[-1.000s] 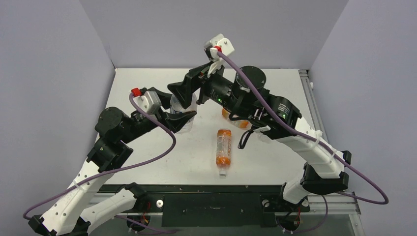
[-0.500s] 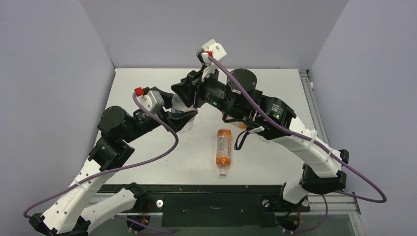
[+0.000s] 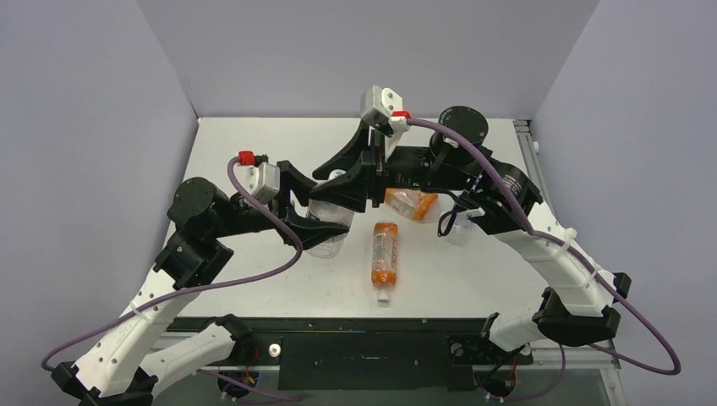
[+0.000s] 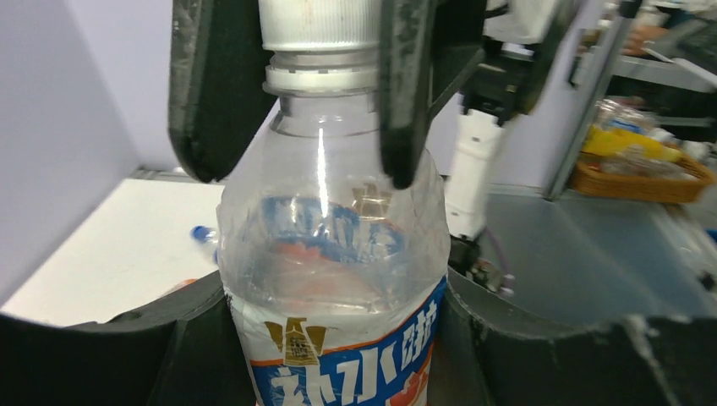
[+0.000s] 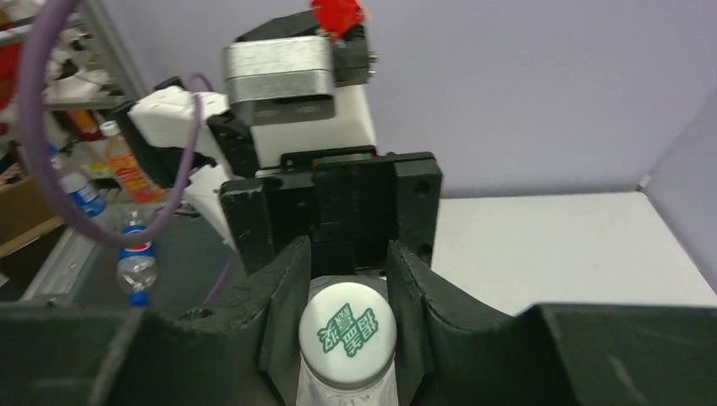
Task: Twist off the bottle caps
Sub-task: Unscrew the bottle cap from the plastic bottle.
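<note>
Two right jaws pinch white cap (image 5: 347, 330); left jaws clamp bottle (image 4: 334, 279).

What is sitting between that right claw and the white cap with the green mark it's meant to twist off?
Nothing visible. The right gripper has its fingers pressed straight against the white cap on both sides, with no object between them. The left gripper holds the clear bottle below.

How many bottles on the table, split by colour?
Clear bottles: 1 (partly hidden under the right arm)
Orange bottles: 2
Total: 3
</note>
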Controlling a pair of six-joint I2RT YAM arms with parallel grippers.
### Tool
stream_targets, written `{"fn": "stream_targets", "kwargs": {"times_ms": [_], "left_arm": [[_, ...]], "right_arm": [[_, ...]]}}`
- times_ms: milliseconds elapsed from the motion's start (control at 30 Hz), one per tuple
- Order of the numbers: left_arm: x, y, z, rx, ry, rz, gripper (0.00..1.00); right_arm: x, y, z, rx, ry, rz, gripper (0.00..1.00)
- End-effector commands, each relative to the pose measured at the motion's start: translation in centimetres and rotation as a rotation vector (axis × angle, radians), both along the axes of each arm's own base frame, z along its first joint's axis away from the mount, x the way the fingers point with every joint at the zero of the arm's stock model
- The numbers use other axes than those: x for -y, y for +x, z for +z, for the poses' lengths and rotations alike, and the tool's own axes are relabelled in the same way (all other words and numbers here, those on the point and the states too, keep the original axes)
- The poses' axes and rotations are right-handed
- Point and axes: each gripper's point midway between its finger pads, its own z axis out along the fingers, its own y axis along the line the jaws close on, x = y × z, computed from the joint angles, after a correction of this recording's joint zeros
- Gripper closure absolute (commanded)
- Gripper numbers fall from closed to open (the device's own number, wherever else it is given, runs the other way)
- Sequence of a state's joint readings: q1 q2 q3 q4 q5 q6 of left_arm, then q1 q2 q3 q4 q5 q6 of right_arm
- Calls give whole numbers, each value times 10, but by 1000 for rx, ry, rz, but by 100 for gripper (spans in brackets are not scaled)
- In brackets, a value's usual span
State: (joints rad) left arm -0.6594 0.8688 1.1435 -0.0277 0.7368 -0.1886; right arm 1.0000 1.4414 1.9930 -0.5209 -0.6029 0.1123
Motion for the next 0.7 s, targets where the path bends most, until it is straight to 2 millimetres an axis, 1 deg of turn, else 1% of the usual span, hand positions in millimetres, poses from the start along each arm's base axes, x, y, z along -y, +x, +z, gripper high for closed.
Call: {"fn": "stream_targets", "kwargs": {"times_ms": [0, 33, 100, 133, 167, 200, 233, 267, 300, 333, 367, 400, 433, 467, 500, 533, 567, 600, 633, 667], "left_arm": [[-2, -49, 21, -21, -5, -258, 100], [-2, -51, 21, -18, -1, -269, 100], [-2, -50, 20, -9, 0, -264, 100], [-2, -50, 20, -5, -1, -257, 100], [-2, -45, 19, 3, -4, -232, 100], [-3, -43, 19, 25, -7, -211, 100], [-2, -35, 18, 26, -13, -168, 100], [-3, -31, 19, 37, -20, -138, 100], [-4, -18, 19, 48, -29, -69, 100], [-6, -13, 19, 70, -33, -32, 100], [-7, 1, 16, 61, -39, 40, 100], [-9, 6, 17, 82, -43, 78, 100], [-12, 19, 16, 78, -50, 144, 100], [-14, 24, 16, 89, -52, 177, 100], [-17, 33, 15, 87, -57, 226, 100], [-18, 37, 16, 104, -55, 248, 100], [-21, 43, 15, 107, -58, 284, 100], [-23, 46, 15, 123, -57, 307, 100], [-26, 52, 16, 128, -60, 344, 100], [-30, 57, 16, 145, -57, 379, 100]], "right_arm": [[20, -64, 31, 80, 129, 349, 100], [18, -64, 27, 69, 124, 362, 100], [13, -59, 27, 45, 126, 359, 100], [7, -48, 22, 17, 110, 309, 100], [7, -41, 27, 18, 113, 267, 88], [3, -22, 22, 1, 90, 163, 79], [2, -13, 21, -5, 82, 110, 48], [3, 5, 18, -19, 70, 1, 34], [4, 8, 16, -30, 57, -39, 23], [8, 20, 20, -24, 64, -119, 21], [10, 17, 19, -25, 57, -139, 19], [14, 24, 24, -6, 63, -198, 19], [15, 20, 24, -3, 59, -211, 19], [19, 26, 28, 7, 67, -269, 18], [19, 23, 30, 8, 70, -281, 18], [24, 29, 34, 3, 81, -340, 18], [24, 30, 36, -24, 91, -363, 18], [27, 38, 37, -40, 100, -427, 18], [27, 41, 36, -62, 105, -451, 18], [29, 48, 34, -77, 108, -509, 17]]}}
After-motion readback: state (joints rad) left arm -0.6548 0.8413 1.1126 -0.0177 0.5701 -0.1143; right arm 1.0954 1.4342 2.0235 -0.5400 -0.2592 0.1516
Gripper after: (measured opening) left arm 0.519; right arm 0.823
